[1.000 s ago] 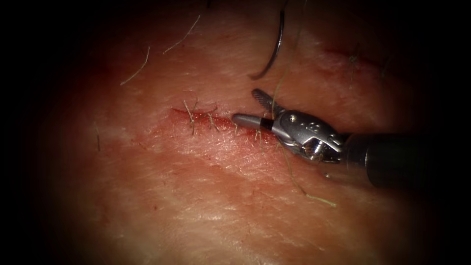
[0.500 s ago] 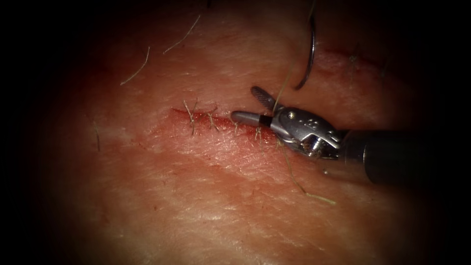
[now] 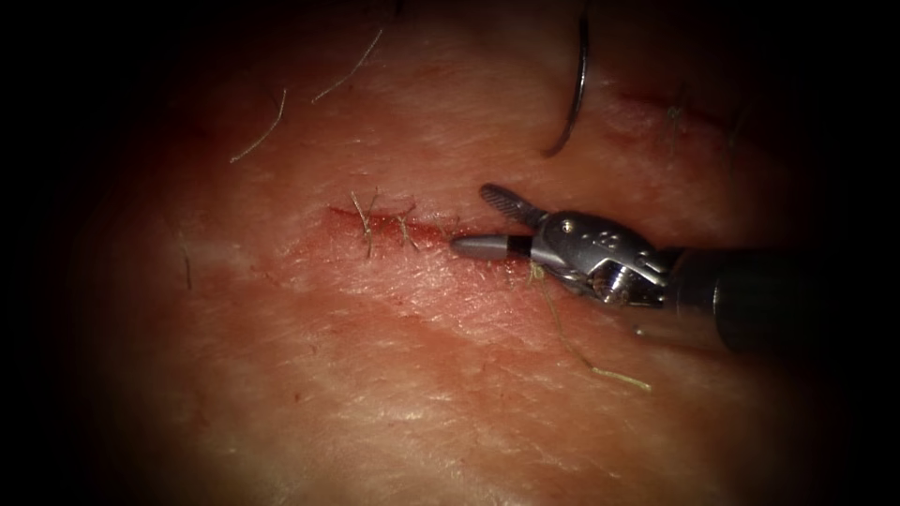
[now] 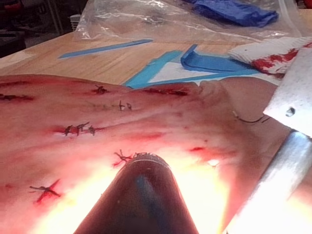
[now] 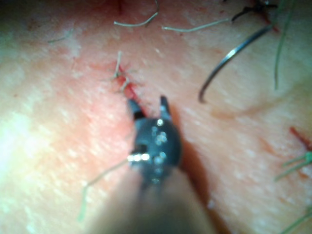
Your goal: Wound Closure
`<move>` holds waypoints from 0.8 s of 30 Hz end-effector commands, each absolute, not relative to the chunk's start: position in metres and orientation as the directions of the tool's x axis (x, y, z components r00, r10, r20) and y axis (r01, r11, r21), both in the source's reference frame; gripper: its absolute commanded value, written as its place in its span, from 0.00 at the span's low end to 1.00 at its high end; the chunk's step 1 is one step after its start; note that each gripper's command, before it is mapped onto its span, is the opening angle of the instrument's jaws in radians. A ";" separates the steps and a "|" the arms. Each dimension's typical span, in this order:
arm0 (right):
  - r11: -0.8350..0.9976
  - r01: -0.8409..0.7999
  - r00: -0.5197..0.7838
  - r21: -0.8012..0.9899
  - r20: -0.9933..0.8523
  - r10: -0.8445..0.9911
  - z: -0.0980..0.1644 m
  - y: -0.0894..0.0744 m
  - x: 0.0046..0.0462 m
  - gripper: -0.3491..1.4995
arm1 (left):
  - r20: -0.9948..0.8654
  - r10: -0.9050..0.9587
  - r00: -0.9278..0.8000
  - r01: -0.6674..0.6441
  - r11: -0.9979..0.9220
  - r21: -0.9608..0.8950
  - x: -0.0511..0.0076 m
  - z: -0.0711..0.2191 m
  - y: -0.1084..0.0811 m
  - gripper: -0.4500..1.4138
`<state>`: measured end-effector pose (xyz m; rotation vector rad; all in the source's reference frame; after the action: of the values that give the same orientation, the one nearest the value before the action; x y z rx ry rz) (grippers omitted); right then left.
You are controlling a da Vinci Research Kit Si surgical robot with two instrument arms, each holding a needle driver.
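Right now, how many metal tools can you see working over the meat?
1: the right tool reaches in from the right, jaws open over the cut's right end, holding nothing. Another may be hidden.

One tool (image 3: 492, 223) with two parted jaws; one curved needle (image 3: 574, 94) hanging free above the tissue (image 3: 394, 375); one cut (image 3: 394, 225) carrying a few stitched knots; two loose thread ends (image 3: 267, 126) at upper left.

Right arm's end effector (image 3: 487, 221) reaching in from the right, shaft nearly level, jaws parted, gripping nothing
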<state>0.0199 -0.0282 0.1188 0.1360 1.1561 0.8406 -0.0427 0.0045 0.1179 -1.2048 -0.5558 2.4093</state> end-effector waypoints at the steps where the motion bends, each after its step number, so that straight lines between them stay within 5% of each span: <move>1: 0.687 -0.529 0.130 0.499 -0.752 0.646 0.119 -0.028 0.0199 0.98 | -0.662 0.501 -0.557 -0.168 -0.849 -0.501 -0.0428 0.118 0.005 0.00; 20: 0.680 -0.532 0.105 0.504 -0.758 0.644 0.115 -0.031 0.0095 0.99 | -0.615 0.479 -0.627 -0.260 -0.872 -0.415 -0.0318 0.126 0.006 0.00; 23: 0.676 -0.544 0.107 0.498 -0.758 0.644 0.115 -0.031 0.0087 0.99 | -0.607 0.473 -0.638 -0.280 -0.878 -0.389 -0.0316 0.128 0.005 0.38; 24: 0.676 -0.544 0.107 0.497 -0.758 0.643 0.115 -0.032 0.0086 0.99 | -0.597 0.487 -0.637 -0.300 -0.870 -0.391 -0.0316 0.129 0.004 0.59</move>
<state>0.0080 -0.0311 0.1143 0.1006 1.1741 0.8746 -0.0311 0.0038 0.1296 -0.9886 -0.3473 2.4665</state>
